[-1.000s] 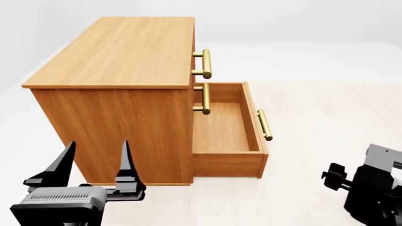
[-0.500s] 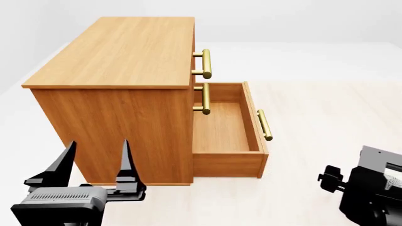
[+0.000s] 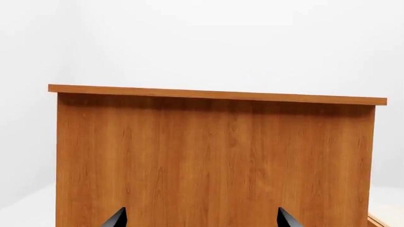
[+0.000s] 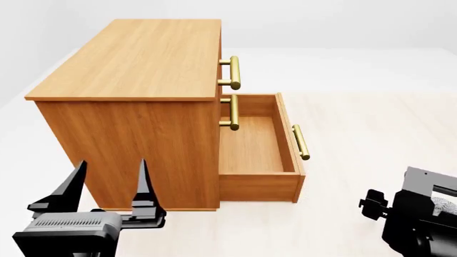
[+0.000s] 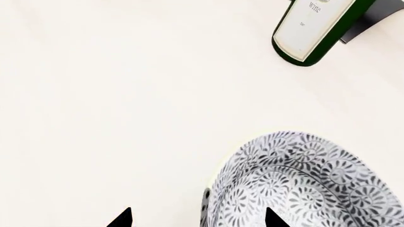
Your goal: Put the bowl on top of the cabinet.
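Right gripper (image 5: 197,218) spread, empty, just beside bowl (image 5: 309,184) on floor; left gripper (image 4: 107,184) spread before cabinet (image 4: 136,59). Ceramic likely fragile, slick: pinch rim.

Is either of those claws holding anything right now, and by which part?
No. The left gripper is open and empty; the right gripper is open beside the bowl, not gripping it.
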Available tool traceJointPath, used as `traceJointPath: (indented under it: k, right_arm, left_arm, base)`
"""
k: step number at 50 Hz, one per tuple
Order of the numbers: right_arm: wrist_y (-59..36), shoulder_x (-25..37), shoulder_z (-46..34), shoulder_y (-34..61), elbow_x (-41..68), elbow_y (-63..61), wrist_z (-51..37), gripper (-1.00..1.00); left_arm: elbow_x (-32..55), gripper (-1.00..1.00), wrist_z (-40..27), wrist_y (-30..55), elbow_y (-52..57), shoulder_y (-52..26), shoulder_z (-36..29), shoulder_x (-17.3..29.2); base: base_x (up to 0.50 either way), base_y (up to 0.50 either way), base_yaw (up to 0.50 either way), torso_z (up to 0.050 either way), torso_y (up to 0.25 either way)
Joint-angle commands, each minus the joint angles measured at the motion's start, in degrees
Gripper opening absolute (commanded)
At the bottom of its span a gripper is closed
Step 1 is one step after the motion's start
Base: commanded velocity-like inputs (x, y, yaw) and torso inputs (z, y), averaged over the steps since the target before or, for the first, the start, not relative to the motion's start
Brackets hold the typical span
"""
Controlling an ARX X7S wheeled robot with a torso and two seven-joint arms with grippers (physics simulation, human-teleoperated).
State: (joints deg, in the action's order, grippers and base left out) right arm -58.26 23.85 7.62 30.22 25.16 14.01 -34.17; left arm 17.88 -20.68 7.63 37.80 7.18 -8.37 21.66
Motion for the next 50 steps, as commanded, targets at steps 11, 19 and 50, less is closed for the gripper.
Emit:
traceJointPath:
  k: [11,19,50]
  right_arm:
    - [0.6,-0.17,-0.39,-0.43,0.62,0.86,0.25,1.0]
    - [0.64,-0.04,-0.43,-0.57,0.67,0.25,0.16,-1.0]
    - [-18.04,1.49,0.79,5.8,7.22,-25.89,-6.7,-1.0]
  left_arm:
    - [0.19,1.0,-0.46,0.06,0.21,-0.01,-0.2,0.34]
    - [0.31,1.0,-0.65,0.09,0.21,-0.1,-0.2,0.45]
    - [0.93,1.0,-1.14,-0.18,-0.12,-0.23,-0.22,0.8]
  base:
    - [0.0,0.0,0.0,0.0,0.0]
    - [0.0,0.0,0.0,0.0,0.0]
    - [0.0,0.0,0.0,0.0,0.0]
